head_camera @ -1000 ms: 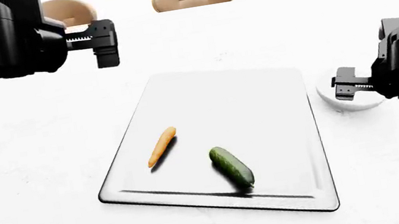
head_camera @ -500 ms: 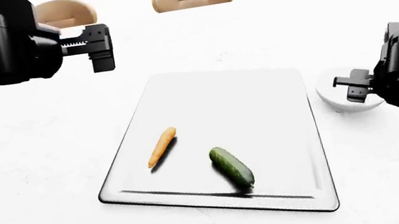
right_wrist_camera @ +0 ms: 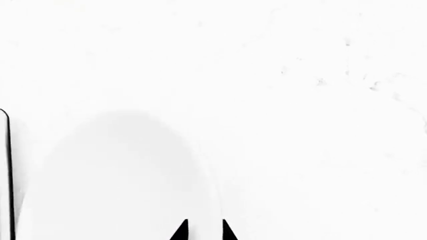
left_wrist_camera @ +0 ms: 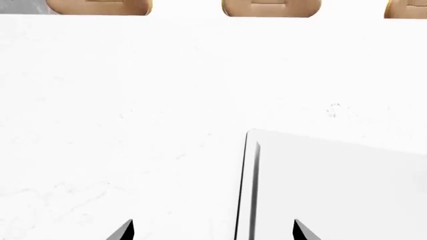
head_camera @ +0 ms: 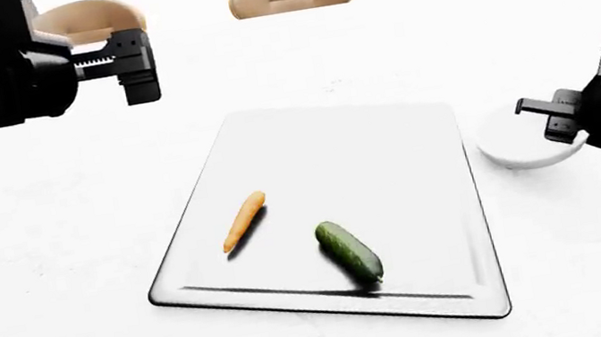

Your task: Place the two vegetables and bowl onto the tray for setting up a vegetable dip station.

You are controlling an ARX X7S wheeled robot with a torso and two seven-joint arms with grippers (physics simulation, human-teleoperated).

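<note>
The right gripper (head_camera: 556, 121) has closed in over the bowl (head_camera: 514, 144); the left gripper (head_camera: 127, 65) has drifted slightly left.

The head camera looks down over the whole tray (head_camera: 337, 172); the left wrist camera, nearer, shares its corner; the right wrist camera hugs the bowl (right_wrist_camera: 113, 180).
</note>
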